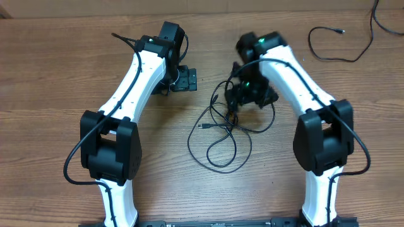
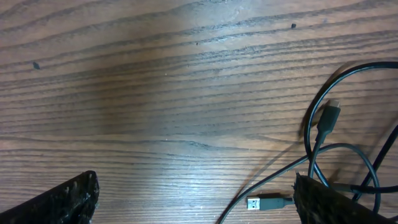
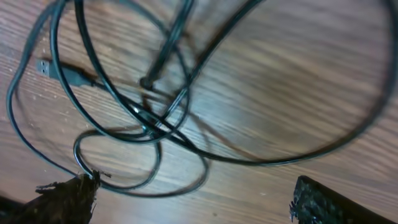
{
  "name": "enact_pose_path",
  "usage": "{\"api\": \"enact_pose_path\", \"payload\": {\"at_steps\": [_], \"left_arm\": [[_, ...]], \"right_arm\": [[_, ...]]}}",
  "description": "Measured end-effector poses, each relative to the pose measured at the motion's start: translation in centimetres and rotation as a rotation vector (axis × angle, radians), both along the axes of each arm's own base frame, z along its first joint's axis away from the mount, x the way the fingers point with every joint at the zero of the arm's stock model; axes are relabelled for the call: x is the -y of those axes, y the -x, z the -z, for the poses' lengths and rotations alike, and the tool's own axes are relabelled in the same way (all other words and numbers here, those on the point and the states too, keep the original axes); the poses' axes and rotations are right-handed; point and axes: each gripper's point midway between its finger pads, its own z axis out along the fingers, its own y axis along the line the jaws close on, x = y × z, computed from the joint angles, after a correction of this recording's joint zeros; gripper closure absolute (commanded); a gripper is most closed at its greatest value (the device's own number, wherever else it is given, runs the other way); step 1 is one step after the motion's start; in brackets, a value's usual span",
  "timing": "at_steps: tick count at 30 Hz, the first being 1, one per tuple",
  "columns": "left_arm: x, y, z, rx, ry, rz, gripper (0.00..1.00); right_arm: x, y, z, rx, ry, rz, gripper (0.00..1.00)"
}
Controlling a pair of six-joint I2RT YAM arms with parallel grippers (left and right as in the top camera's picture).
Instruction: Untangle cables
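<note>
Cables (image 1: 222,133) tangled in loose loops at counter (image 1: 63,75) centre. Right hand (image 3: 193,199) spread wide over tangle, gripping nothing. Left hand (image 2: 196,202) wide, empty, beside loops. 1 silvery plug tip (image 2: 254,203) near it.

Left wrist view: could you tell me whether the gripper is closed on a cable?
No, the left gripper is open, its fingers wide apart, and the cables lie loose on the table.
</note>
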Motion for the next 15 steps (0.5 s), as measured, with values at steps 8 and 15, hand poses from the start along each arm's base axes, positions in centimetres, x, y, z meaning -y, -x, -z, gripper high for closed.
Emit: {"api": "enact_pose_path", "payload": {"at_steps": [8,15], "left_arm": [[0.0,0.0,0.0,0.0,0.0,0.0,0.0],[0.0,0.0,0.0,0.0,0.0,0.0,0.0]], "right_arm": [[-3.8,1.0,1.0,0.049,0.019,-0.093,0.0],[-6.4,1.4,1.3,0.099,0.007,-0.18,0.01]]}}
